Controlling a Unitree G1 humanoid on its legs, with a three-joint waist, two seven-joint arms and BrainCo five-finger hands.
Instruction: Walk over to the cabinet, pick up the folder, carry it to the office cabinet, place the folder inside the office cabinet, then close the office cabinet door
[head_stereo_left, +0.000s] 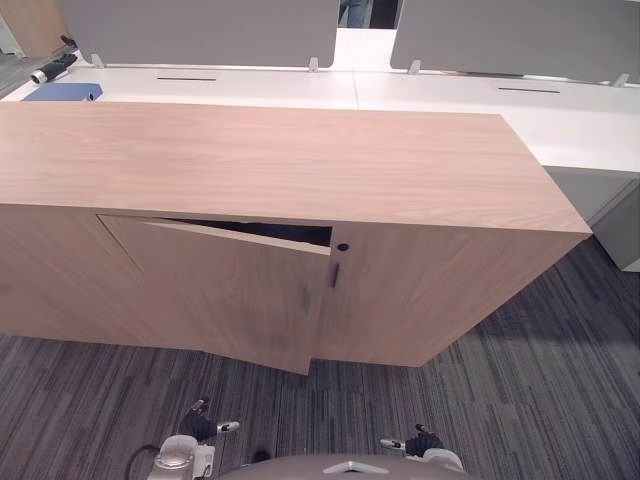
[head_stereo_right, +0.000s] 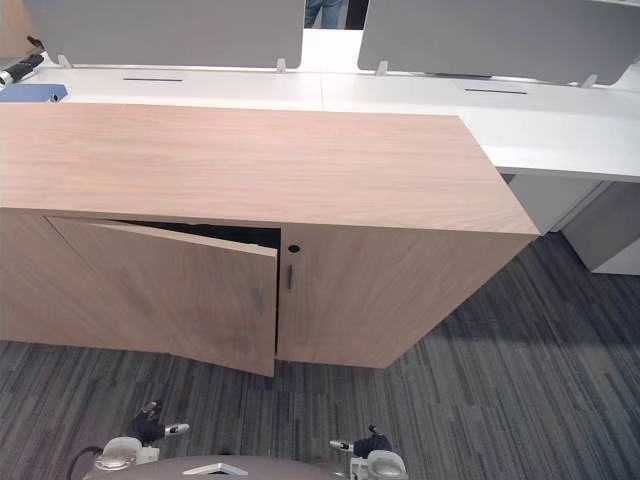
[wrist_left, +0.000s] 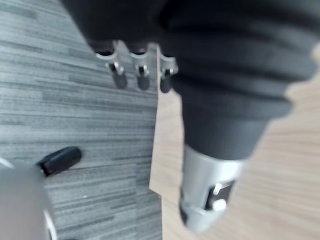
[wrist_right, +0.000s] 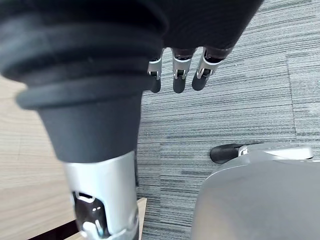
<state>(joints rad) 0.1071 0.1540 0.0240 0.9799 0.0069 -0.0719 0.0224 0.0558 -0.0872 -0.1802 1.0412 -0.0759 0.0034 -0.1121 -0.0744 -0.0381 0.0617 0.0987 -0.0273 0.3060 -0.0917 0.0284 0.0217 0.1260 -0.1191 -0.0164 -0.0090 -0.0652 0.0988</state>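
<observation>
You face a long, low wooden office cabinet (head_stereo_left: 280, 160) that spans most of the head views. It stands on grey striped carpet (head_stereo_left: 540, 380). Behind it, touching its back edge, runs a white worktop (head_stereo_left: 560, 120) topped with upright grey divider panels (head_stereo_left: 200, 30). A person's legs (head_stereo_left: 357, 12) show in the gap between the panels.

The cabinet's left door (head_stereo_left: 230, 290) is ajar, hinged at its left side, with its free edge swung out toward you. It leaves a thin dark wedge along the top. The inside is too dark to tell whether anything lies there. The right door (head_stereo_left: 430, 290) sits flush, with a slim dark handle (head_stereo_left: 335, 274) and a round keyhole (head_stereo_left: 342, 246) beside the seam.

At the far left of the worktop, well away from the open door, lies a flat blue item (head_stereo_left: 60, 91). This may be the folder, though you cannot be sure.

The left hand (head_stereo_left: 203, 428) and the right hand (head_stereo_left: 423, 441) hang low at the robot's sides, near the carpet and short of the cabinet front. Each wrist view shows fingers loose and apart from the thumb, holding nothing. That looks like a walking or standing posture, not a reach.

If the blue item is the folder, fetching it comes first. If not, the ajar door needs a push on its free edge.
</observation>
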